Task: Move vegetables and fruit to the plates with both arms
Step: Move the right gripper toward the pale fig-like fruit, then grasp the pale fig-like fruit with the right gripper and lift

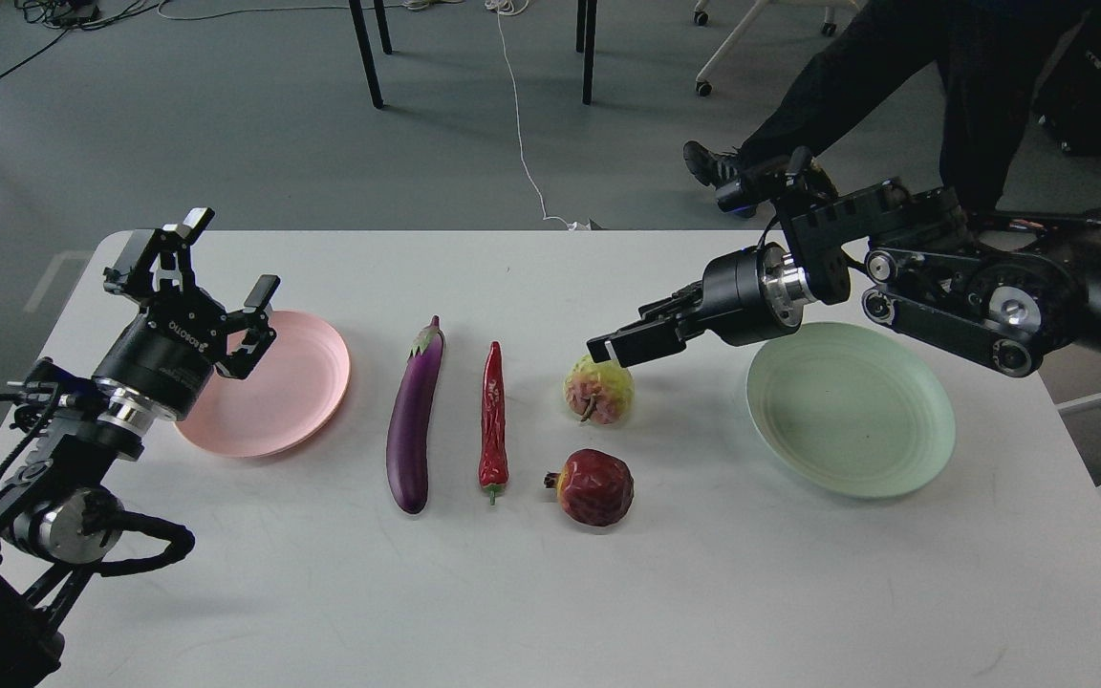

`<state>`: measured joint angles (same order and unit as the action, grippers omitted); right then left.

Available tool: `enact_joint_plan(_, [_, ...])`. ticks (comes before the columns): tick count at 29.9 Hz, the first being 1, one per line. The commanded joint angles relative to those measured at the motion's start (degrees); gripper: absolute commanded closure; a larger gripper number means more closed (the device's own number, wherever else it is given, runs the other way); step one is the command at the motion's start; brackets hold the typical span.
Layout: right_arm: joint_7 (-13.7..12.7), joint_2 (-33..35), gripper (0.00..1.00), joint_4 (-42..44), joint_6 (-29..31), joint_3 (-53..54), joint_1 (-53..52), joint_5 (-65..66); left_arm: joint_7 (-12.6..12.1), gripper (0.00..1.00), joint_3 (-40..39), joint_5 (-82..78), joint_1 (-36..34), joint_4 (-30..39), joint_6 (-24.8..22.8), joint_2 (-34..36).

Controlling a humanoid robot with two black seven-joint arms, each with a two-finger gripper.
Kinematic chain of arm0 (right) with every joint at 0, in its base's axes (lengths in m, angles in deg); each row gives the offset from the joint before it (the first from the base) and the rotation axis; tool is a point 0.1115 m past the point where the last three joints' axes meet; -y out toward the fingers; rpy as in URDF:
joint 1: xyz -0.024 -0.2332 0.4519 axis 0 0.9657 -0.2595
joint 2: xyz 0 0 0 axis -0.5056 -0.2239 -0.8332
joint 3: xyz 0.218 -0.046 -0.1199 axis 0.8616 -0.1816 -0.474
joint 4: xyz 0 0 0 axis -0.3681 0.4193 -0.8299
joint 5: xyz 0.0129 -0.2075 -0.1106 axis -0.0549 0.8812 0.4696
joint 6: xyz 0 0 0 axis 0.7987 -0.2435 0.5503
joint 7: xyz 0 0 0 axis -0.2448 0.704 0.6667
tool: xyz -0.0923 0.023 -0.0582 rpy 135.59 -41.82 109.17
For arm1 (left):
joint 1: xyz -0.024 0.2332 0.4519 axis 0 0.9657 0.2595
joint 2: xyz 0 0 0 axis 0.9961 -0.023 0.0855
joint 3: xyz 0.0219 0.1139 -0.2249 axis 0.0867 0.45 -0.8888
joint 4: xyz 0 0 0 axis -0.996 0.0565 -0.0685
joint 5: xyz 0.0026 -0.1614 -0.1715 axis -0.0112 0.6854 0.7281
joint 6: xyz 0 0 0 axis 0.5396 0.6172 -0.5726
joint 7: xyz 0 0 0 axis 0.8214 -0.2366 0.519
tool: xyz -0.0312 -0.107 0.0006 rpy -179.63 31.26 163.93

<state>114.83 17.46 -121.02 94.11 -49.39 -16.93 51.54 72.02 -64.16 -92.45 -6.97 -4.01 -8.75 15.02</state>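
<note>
A purple eggplant [414, 420] and a red chili [493, 416] lie side by side at the table's middle. To their right sit a yellow-green and pink fruit [602, 392] and, nearer me, a dark red fruit [596, 487]. The pink plate [273, 382] at the left and the mint green plate [847, 411] at the right hold nothing. My left gripper [223, 260] is open and empty above the pink plate's far left rim. My right gripper [625, 330] is open, points left, and its tip hangs just over the yellow-green fruit's top.
A person in dark clothes [895, 67] stands behind the table's far right corner, close to my right arm [971, 287]. Table legs [366, 53] and a white cable [522, 143] are on the floor beyond the white table [608, 592].
</note>
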Motion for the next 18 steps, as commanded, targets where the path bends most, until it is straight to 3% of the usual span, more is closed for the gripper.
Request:
enact_joint_plan(1, [0.00,-3.14,0.01,3.03,-2.65,-3.42,-0.08,5.29,0.02,0.01,0.13,-0.09,0.01,0.31,0.10,-0.07])
enact_joint_plan(18, [0.00,-16.25,0.01,16.40,-12.41,-10.54,1.58,5.74,0.02,0.01,0.13,-0.09,0.01,0.40,0.28,-0.07])
